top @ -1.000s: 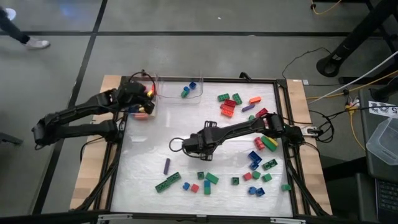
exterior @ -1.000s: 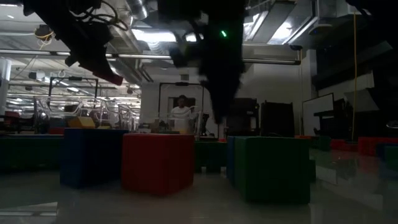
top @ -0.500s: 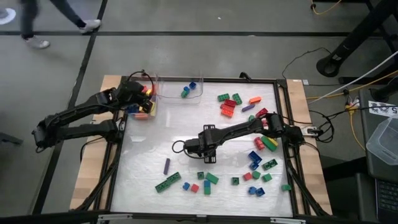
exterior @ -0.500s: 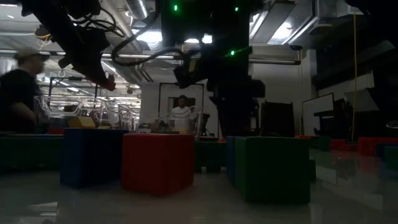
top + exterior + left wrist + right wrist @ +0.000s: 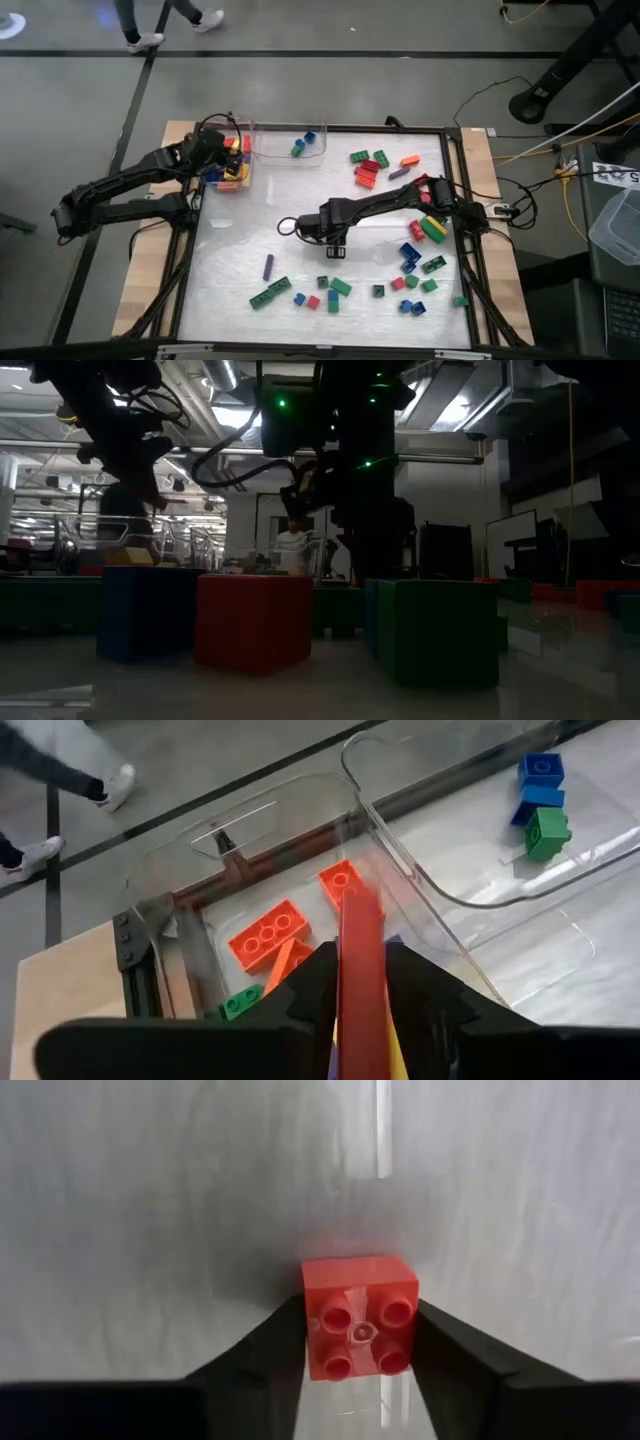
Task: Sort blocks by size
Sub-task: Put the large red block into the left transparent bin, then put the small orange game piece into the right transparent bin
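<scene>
From above, the right gripper point(image 5: 333, 240) hangs near the middle of the white table point(image 5: 240, 300), yet its own body hides whatever sits between its fingers; only the right wrist view settles it, showing the two dark fingers point(image 5: 262, 1350) closed against both sides of a small red square brick point(image 5: 361, 1316) with four studs. The left gripper point(image 5: 226, 150) reaches to about ten o'clock on the table, over a clear bin point(image 5: 236, 172) at the corner. The left wrist view shows its fingers point(image 5: 425, 995) pinching a long red brick point(image 5: 361, 970) held above that bin point(image 5: 190, 890), where orange bricks point(image 5: 268, 932) and a green one point(image 5: 240, 1002) already lie. A second clear tray point(image 5: 290, 145) at twelve o'clock holds blue and green bricks point(image 5: 303, 143), seen closer in the left wrist view point(image 5: 541, 802). Loose blocks point(image 5: 375, 168) cluster toward two o'clock, and more point(image 5: 410, 270) spread from four to six o'clock. The low view shows big dark shapes of red point(image 5: 253, 622), blue point(image 5: 145, 612) and green bricks point(image 5: 435, 630) up close.
</scene>
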Robot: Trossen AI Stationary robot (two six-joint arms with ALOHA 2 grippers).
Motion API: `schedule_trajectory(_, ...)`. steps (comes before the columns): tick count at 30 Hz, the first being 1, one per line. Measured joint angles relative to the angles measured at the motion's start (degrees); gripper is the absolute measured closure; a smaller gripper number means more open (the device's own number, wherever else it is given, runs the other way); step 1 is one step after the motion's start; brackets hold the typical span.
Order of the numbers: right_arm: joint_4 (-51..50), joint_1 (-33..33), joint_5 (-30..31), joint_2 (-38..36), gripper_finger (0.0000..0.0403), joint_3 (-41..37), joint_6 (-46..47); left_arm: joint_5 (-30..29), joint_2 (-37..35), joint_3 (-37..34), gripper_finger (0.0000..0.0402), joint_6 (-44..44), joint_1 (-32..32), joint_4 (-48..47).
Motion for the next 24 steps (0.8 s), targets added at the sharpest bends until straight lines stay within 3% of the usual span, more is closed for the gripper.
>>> schedule_trajectory(2,1.4,-0.1,-0.4,0.0,0.0271,0.0,0.0,0.0,0.0,0.0,0.0317,-1.6,0.0,-0.5)
schedule_trajectory(9,3.0,-0.5,1.1,0.1,0.0271,1.8,-0.4,0.0,0.4,0.0,0.0277,-4.2,0.0,-0.9)
schedule_trajectory(15,3.5,-2.8,12.0,0.1,0.0247,9.0,-6.9,0.0,0.6,0.0,0.0253,-6.8,-0.2,-1.0)
schedule_trajectory(20,10.0,-7.5,22.2,0.1,0.0260,12.5,-14.3,4.2,0.6,0.0,0.0251,-6.7,-0.2,-1.0)
schedule_trajectory(24,20.5,-12.9,23.2,0.1,0.0262,12.8,-19.0,8.2,0.6,0.0,0.0251,-6.7,-0.2,-1.0)
